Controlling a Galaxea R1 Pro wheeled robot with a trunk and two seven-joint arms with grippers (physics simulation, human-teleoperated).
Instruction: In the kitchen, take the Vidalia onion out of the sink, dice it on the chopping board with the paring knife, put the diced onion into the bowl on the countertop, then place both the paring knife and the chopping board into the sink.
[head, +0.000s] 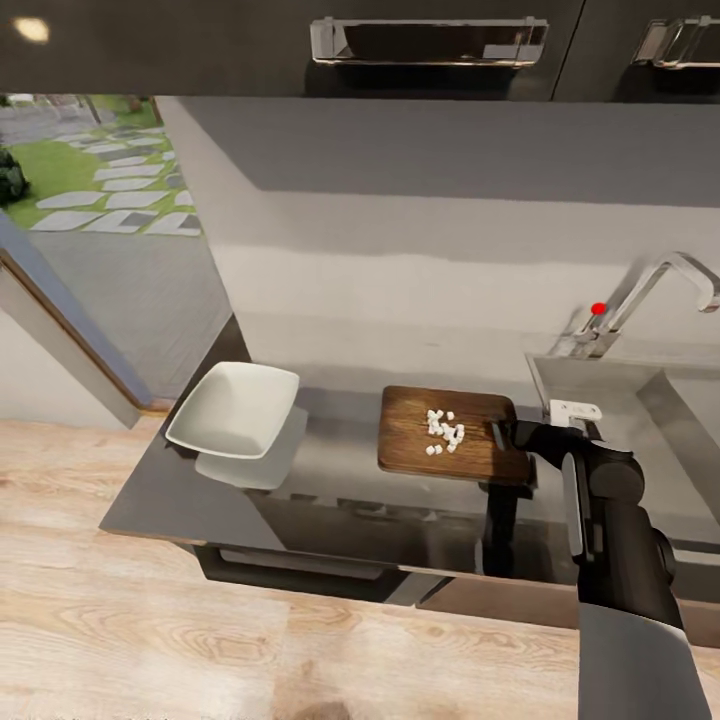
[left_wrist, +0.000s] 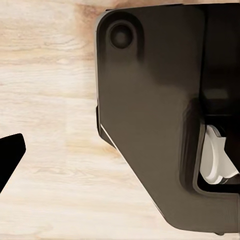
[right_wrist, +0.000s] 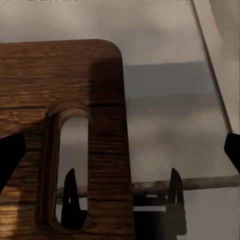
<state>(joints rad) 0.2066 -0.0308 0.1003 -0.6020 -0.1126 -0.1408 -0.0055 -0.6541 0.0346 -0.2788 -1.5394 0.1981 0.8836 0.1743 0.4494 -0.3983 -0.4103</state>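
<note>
So the onion's already done, it's a little heap of pale dice (head: 443, 431) sitting mid-board on the chopping board (head: 452, 432), which lies flat on the glossy dark bench (head: 330, 480) between the white bowl (head: 235, 410) and the sink (head: 640, 400). The bowl's well off to the left and looks empty, so my read is the dice haven't been moved over yet. The right hand (head: 503, 436) is parked right at the board's slot-handle end, the end nearest the sink. In the right wrist view the slot (right_wrist: 67, 165) is right there with the 2 dark fingertips (right_wrist: 175, 192) out at the sides, 1 over the board left of the slot and 1 past the board's edge, so they look spread to straddle that strip of wood, not clamped yet as far as I can tell. Makes sense if the plan is to lift the board and tip the dice out. Left hand: can't tell, its wrist camera just looks at the robot's dark body (left_wrist: 150, 115) and the wood floor (left_wrist: 50, 100). Can't spot the knife.
</note>
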